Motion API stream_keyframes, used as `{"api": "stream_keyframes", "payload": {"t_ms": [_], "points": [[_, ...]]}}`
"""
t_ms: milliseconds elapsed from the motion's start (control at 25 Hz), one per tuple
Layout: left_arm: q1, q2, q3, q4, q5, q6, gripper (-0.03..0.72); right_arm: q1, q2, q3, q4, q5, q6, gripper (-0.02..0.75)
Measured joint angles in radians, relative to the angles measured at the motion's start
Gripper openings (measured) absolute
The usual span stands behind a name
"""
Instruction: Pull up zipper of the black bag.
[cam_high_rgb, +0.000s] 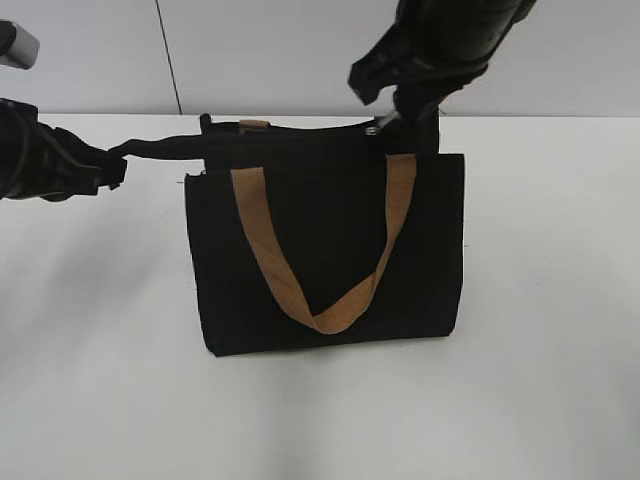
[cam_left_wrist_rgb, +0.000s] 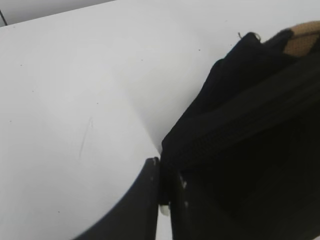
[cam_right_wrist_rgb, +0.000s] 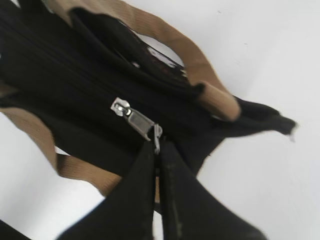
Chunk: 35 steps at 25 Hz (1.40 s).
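Observation:
The black bag (cam_high_rgb: 330, 250) stands upright on the white table with a tan strap (cam_high_rgb: 330, 300) looped over its front. Its zipper (cam_right_wrist_rgb: 90, 90) runs along the top edge. The silvery pull tab (cam_right_wrist_rgb: 142, 124) is near the bag's right end; it also shows in the exterior view (cam_high_rgb: 378, 124). My right gripper (cam_right_wrist_rgb: 158, 146) is shut on the tab's end. My left gripper (cam_high_rgb: 118, 170) is shut on the black fabric tail at the bag's top left corner (cam_left_wrist_rgb: 200, 145) and holds it stretched leftward; its jaws (cam_left_wrist_rgb: 164, 172) pinch the fabric.
The white table (cam_high_rgb: 540, 380) surrounds the bag. A grey wall with a thin dark vertical line (cam_high_rgb: 168, 55) stands behind. A second tan strap (cam_right_wrist_rgb: 195, 60) lies at the bag's far side.

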<state>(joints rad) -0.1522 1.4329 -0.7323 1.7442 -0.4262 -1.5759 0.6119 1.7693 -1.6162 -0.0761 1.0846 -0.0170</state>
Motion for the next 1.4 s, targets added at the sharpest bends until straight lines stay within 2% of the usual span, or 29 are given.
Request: {"api": "stream_keyframes", "payload": {"t_ms": [120,360,440,480,560,640,680,720,760,880,1000,1120,1240,1320,1400], "points": [[0.0,0.0,0.0,0.0,0.002,0.0,0.019,-0.022,-0.023,0.0,-0.072,0.066,0.0,-0.015],[-0.002,0.0,0.0,0.0,-0.017,0.0,0.019,-0.028,-0.027,0.0,-0.097,0.101,-0.029,-0.013],[-0.002,0.0,0.0,0.0,-0.016,0.0,0.045,-0.028,-0.027,0.0,-0.097,0.106,-0.029,0.015],[-0.002,0.0,0.0,0.0,-0.005,0.0,0.092,-0.028,-0.028,0.0,-0.107,0.113,-0.029,0.059],[0.001,0.0,0.0,0.0,0.018,-0.002,0.251,-0.034,-0.034,0.0,-0.118,0.12,-0.029,0.21],[0.003,0.0,0.0,-0.002,0.026,-0.002,0.471,-0.037,-0.037,0.0,-0.117,0.124,-0.03,0.377],[0.003,0.0,0.0,-0.01,0.027,-0.002,0.548,-0.037,-0.037,0.0,-0.113,0.123,-0.03,0.455],[0.003,0.0,0.0,-0.016,0.027,-0.003,0.599,-0.037,-0.037,0.0,-0.109,0.125,-0.031,0.504],[0.003,0.0,0.0,-0.018,0.027,-0.003,0.616,-0.037,-0.039,0.0,-0.102,0.126,-0.032,0.546],[-0.004,-0.003,0.0,-0.014,0.032,-0.014,0.596,-0.037,-0.051,0.0,-0.081,0.127,-0.045,0.574],[-0.04,-0.038,0.0,-0.003,0.107,-0.061,0.576,-0.036,-0.092,0.0,-0.073,0.128,-0.055,0.579],[-0.12,-0.099,0.0,-0.003,0.247,-0.082,0.572,-0.036,-0.159,0.0,-0.073,0.128,-0.056,0.579],[-0.245,-0.142,0.0,-0.036,0.493,-0.074,0.57,-0.036,-0.219,0.015,-0.073,0.128,-0.057,0.579],[-0.317,-0.137,0.0,-0.147,0.687,0.042,0.57,-0.036,-0.254,0.055,-0.065,0.127,-0.057,0.579],[-0.358,-0.107,-0.01,-0.369,0.827,0.285,0.569,-0.036,-0.291,0.115,-0.044,0.112,-0.057,0.579]]}}
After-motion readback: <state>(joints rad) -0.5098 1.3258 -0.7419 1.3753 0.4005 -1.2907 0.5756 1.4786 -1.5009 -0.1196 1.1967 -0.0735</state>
